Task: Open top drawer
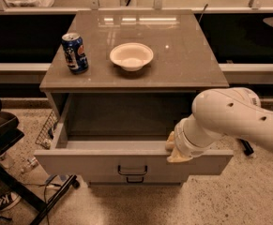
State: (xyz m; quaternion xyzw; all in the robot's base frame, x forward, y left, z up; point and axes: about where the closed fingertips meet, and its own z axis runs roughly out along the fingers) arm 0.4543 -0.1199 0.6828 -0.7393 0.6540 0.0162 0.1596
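Dim, warm light from overhead. I see glare streaks on the surface point(187, 55) well beyond my hand point(176, 150), which sits at the front rim of the top drawer point(79, 168). Drawer cavity left of hand heavily shadowed.

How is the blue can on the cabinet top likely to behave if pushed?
The blue can stands upright, tall for its narrow base, so a high push would likely tip it; its round body would then probably roll. The glossy cabinet top may let it slide under a low push. The hand sits at the open top drawer's front edge, well away.
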